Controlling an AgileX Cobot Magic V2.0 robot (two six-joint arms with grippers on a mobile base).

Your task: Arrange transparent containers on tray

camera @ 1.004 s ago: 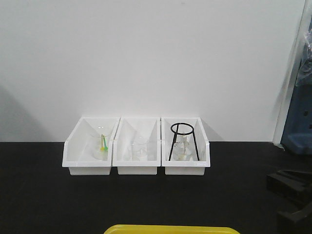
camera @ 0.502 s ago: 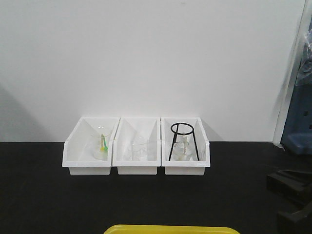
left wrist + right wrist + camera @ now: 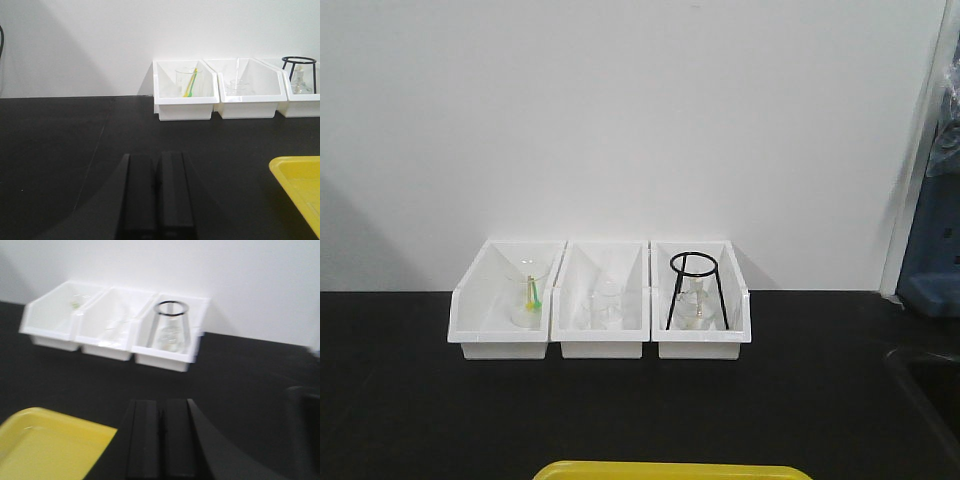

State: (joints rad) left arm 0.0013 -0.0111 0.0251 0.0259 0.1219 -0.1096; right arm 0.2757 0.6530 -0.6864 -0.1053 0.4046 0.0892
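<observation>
Test tubes cannot be picked out with any certainty: the clear glassware in the three white bins (image 3: 600, 300) is too small and faint to tell apart. The yellow tray (image 3: 672, 470) lies on the black table (image 3: 400, 400), near its front edge and well apart from the bins, which stand side by side against the white wall. From the front only the tray's far rim shows, roughly in line with the middle bin (image 3: 602, 305). The left bin (image 3: 505, 305) holds a clear beaker with a green and yellow stick (image 3: 189, 86) leaning in it. The right bin (image 3: 700, 300) holds a black ring stand (image 3: 693, 288) over a clear flask.

The left hand (image 3: 156, 192) hovers low over the table, level and pointing toward the bins, with the tray off to its right; its two dark fingers (image 3: 140, 195) are pressed together with nothing between them. The right hand (image 3: 161, 440) also points toward the bins, the tray's corner just to its left, its fingers (image 3: 177, 440) closed together and empty. That view is blurred.
</observation>
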